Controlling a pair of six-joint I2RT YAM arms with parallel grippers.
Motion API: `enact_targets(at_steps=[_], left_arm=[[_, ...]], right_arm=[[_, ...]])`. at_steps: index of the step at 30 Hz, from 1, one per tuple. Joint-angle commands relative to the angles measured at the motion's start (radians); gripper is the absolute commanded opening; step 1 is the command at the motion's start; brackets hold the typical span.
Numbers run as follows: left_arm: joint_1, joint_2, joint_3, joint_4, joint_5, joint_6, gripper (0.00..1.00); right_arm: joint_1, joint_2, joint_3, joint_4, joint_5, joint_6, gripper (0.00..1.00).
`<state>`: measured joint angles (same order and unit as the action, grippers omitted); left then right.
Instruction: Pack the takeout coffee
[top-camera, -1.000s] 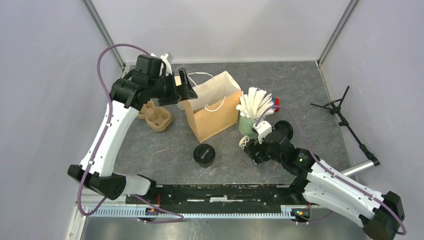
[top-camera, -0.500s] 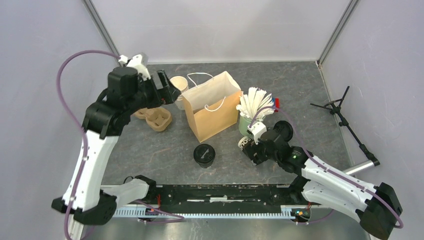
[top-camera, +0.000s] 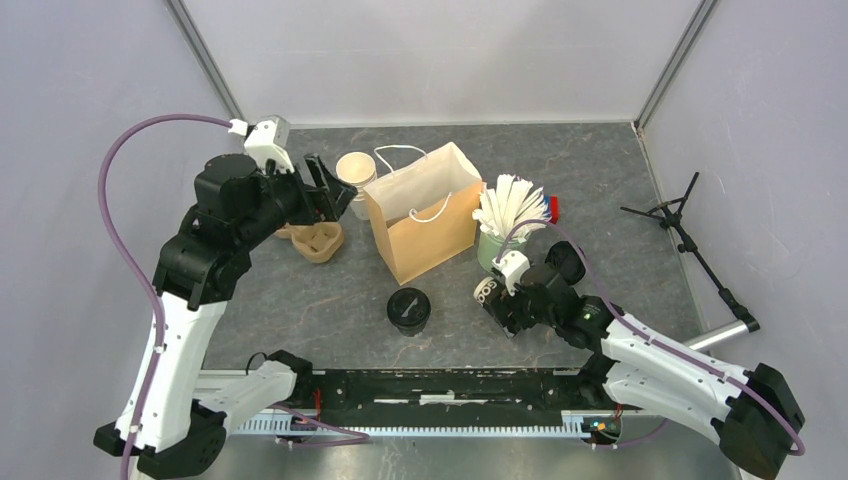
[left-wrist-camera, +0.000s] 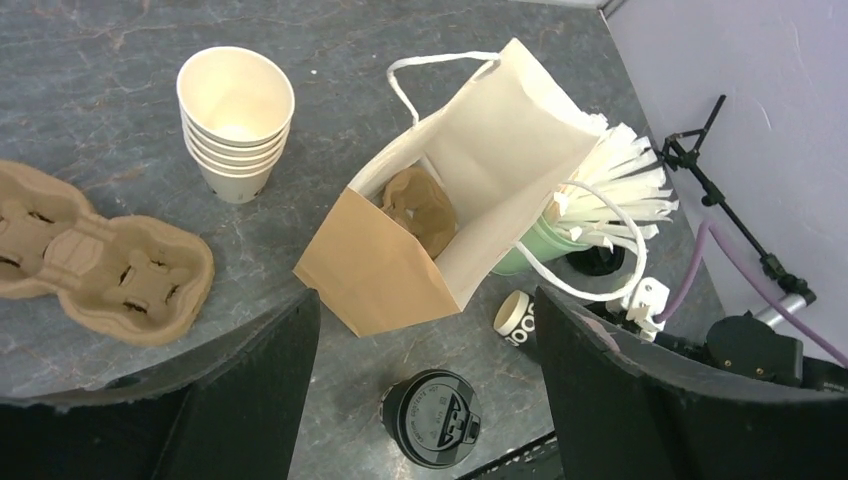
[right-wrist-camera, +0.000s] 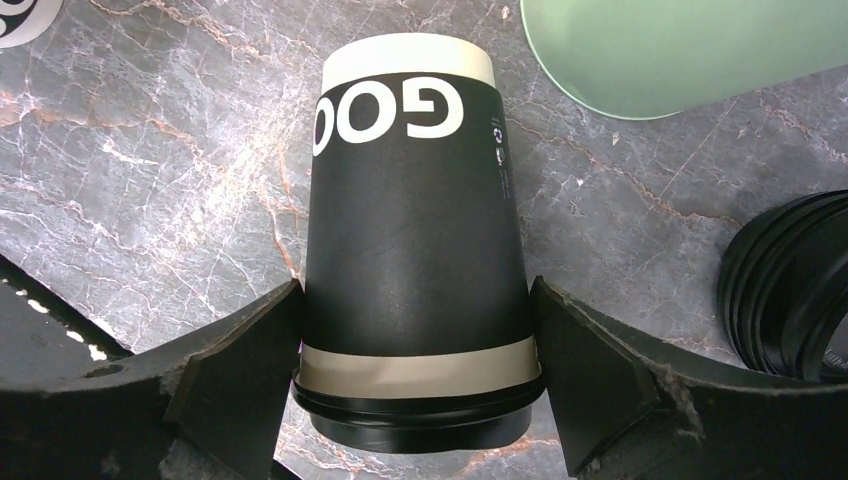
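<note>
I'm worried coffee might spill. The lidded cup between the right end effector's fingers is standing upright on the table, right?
No. The lidded cup between the fingers of the right end effector is lying on its side on the table, not standing upright. The right wrist view shows it.

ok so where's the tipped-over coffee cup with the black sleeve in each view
top external: tipped cup just right of centre
left wrist: same cup low, right of centre
right wrist: it fills the centre
shared landmark: green cup beside it
</note>
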<state>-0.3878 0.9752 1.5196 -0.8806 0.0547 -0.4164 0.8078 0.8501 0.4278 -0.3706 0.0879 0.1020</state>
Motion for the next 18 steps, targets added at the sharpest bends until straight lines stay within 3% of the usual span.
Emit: enact_targets(at_steps=[1, 7, 11, 18], left_arm=[[0.001, -0.010, -0.011, 0.050, 0.088, 0.157, 0.83], [-0.004, -0.118, -0.192, 0.222, 0.199, 0.319, 0.75], [-0.018, -0.197, -0.288, 0.344, 0.373, 0.484, 0.72], [-0.040, -0.285, -0.423, 0.487, 0.636, 0.727, 0.86]], right_arm=[[0.004, -0.024, 0.046, 0.005, -0.031, -0.014, 0.85], [0.004, -0.052, 0.127, -0.062, -0.138, -0.007, 0.77], [0.004, -0.054, 0.227, -0.144, -0.200, -0.001, 0.77], [0.004, -0.017, 0.477, -0.217, -0.383, 0.044, 0.76]])
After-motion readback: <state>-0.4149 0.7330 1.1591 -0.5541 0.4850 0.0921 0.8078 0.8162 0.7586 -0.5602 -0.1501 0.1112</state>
